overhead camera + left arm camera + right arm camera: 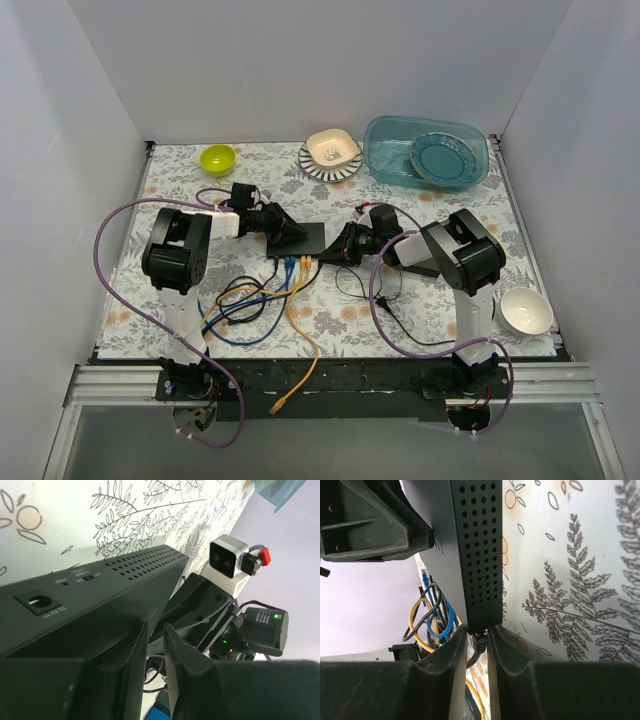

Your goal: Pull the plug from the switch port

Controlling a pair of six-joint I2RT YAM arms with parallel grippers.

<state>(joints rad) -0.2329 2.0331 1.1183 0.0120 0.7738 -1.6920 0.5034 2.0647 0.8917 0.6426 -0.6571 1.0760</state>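
Note:
The switch (312, 236) is a flat black box at the table's middle, with blue and yellow cables (295, 265) plugged into its near edge. My left gripper (285, 232) rests on the switch's left part; in the left wrist view (155, 627) its jaws are almost together with nothing between them, beside the switch's vented side (100, 595). My right gripper (345, 246) is at the switch's right end. In the right wrist view (477, 630) its fingers close on a black plug (480, 644) sitting at the corner of the switch (477, 555).
Tangled black, blue and yellow cables (250, 305) lie in front of the switch; a yellow cable end (282, 405) hangs over the near edge. A green bowl (217, 158), striped plate (312, 165) and teal tub (425, 150) stand at the back. A white bowl (525, 310) sits at right.

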